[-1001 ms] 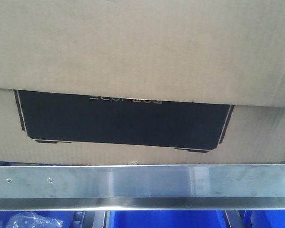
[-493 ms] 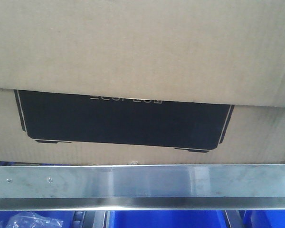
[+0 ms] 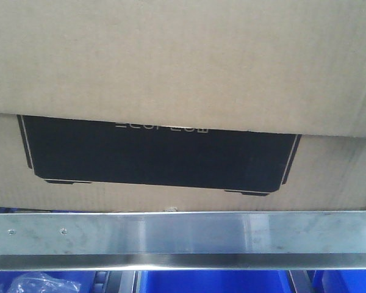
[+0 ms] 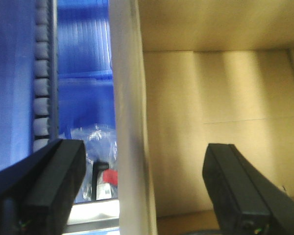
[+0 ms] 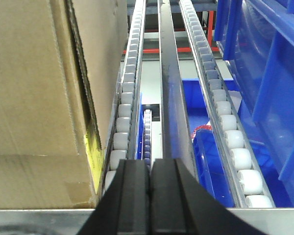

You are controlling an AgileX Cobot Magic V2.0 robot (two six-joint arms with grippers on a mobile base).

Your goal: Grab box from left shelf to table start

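Note:
The box [image 3: 183,67], tan cardboard with a black printed panel [image 3: 158,152], fills the front view above the left shelf's silver rail [image 3: 183,235]. In the left wrist view my left gripper [image 4: 141,166] is open and straddles the box's side wall [image 4: 130,122]. One finger [image 4: 54,186] is outside the wall and the other finger [image 4: 240,191] is inside the box; neither touches it. In the right wrist view my right gripper [image 5: 150,169] is shut on nothing. It sits just right of the box's corner [image 5: 39,98], over the rail [image 5: 39,218].
Roller tracks [image 5: 125,112] [image 5: 225,127] run back along the shelf beside the box. Blue plastic bins [image 5: 269,88] stand to the right and more [image 3: 213,282] sit below the rail. A bin holding bagged parts [image 4: 95,147] lies left of the box wall.

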